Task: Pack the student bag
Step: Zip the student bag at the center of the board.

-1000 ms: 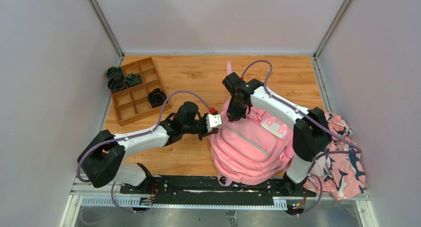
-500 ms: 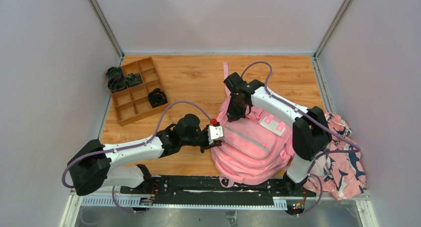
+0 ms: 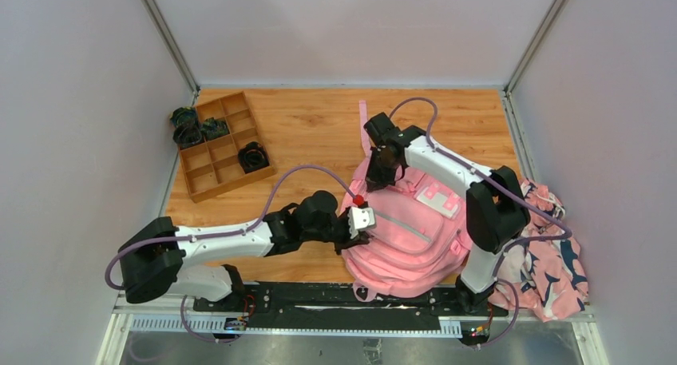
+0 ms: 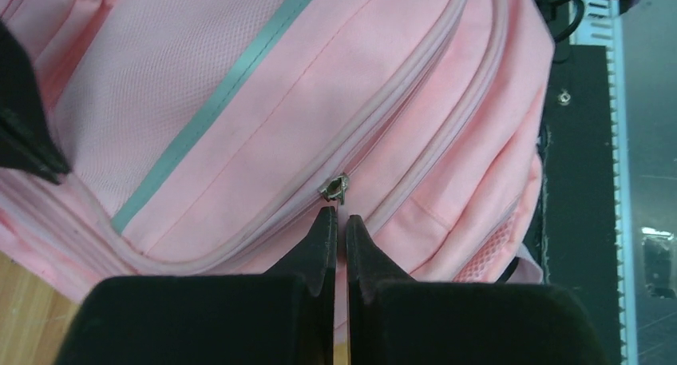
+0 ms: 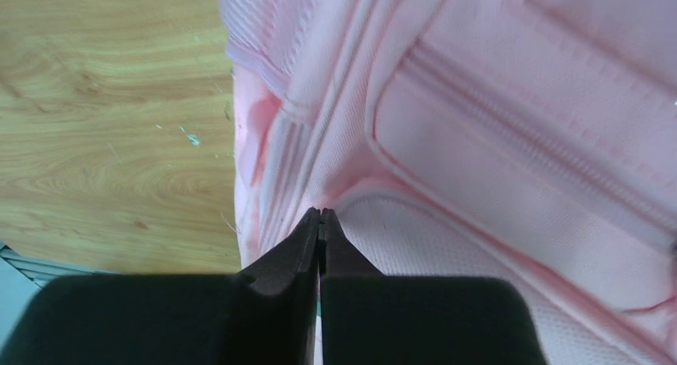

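The bag (image 3: 407,237) lies front-up on the near right part of the surface (image 3: 311,133), right by the right arm's base, and both arms are at work on it. The right gripper (image 5: 319,215), a little open a moment ago, has shut at the bag's far left corner. Its jaws are pressed together and the pink fabric puckers in toward the tips, so it looks clamped on a fold there, most likely to hold the bag steady. The left gripper (image 4: 337,215) has slid along the bag's left edge toward the near side. Its jaws are together, tips just short of the zipper pull (image 4: 333,188) on the curved zip line. I can't tell whether the pull's tab is actually caught between them. If it is, that slide was the zip being drawn. If not, the arm has only lined up for it. From here I can't make out an opening along the zip. Nothing looks packed yet: the cloth bundle (image 3: 551,269) sits off the bag's right side and the tray (image 3: 199,185) is well apart on the left.
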Tool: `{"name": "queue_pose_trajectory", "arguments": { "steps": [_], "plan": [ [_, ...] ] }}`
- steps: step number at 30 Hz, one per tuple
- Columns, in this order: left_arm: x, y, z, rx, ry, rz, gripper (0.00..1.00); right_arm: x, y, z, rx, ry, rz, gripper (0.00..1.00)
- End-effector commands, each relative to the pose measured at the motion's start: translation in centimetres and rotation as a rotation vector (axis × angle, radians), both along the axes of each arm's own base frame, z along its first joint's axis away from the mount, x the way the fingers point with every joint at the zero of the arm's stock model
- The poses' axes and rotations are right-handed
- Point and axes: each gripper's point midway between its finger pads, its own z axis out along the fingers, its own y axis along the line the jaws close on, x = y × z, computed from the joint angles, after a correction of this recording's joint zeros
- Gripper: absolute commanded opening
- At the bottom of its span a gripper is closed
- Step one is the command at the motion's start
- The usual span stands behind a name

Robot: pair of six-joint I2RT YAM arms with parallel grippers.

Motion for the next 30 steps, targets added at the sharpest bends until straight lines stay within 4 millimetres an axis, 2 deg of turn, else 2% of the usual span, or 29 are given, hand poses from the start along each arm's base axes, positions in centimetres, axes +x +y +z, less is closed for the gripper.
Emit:
{"name": "queue_pose_trajectory", "arguments": {
  "steps": [1, 5, 9, 11, 13, 16, 19, 21, 23, 26, 30],
  "plan": [
    [-3.8, -3.0, 3.8, -0.109, 0.045, -0.169, 0.0, 5.5, 0.1, 3.7, 0.069, -0.266, 0.036, 0.0],
    [-5.1, -5.3, 5.1, -0.127, 0.017, -0.248, 0.0, 4.8, 0.1, 5.4, 0.132, -0.356, 0.071, 0.0],
    [-7.0, -7.7, 6.4, -0.15, 0.026, -0.33, 0.0, 4.1, 0.0, 6.0, 0.157, -0.391, 0.123, 0.0],
    [-7.8, -8.2, 6.4, -0.149, 0.035, -0.355, 0.0, 3.4, -0.4, 7.1, 0.149, -0.395, 0.156, 0.07],
    [-8.1, -8.4, 6.2, -0.144, 0.043, -0.362, 0.12, 2.8, -1.6, 8.7, 0.114, -0.416, 0.169, 0.19],
    [-7.4, -8.4, 6.3, -0.139, 0.064, -0.289, 0.43, 1.6, -5.2, 10.4, 0.018, -0.455, 0.152, 0.38],
    [-6.5, -7.9, 7.4, -0.159, 0.088, -0.192, 0.64, 0.3, -11.4, 10.5, -0.153, -0.483, 0.049, 0.5],
    [-6.2, -7.3, 8.5, -0.183, 0.097, -0.143, 0.67, -1.3, -15.4, 9.5, -0.202, -0.456, -0.033, 0.54],
    [-5.1, -6.2, 8.9, -0.196, 0.083, -0.057, 0.68, -3.3, -18.3, 8.1, -0.21, -0.408, -0.095, 0.54],
    [-2.2, -4.1, 7.7, -0.179, 0.034, 0.128, 0.68, -6.4, -19.7, 6.0, -0.178, -0.309, -0.141, 0.54],
    [1.5, -1.2, 6.9, -0.154, 0.096, 0.366, 0.71, -9.0, -20.8, 4.4, -0.2, -0.255, -0.204, 0.51]
  ]
}}
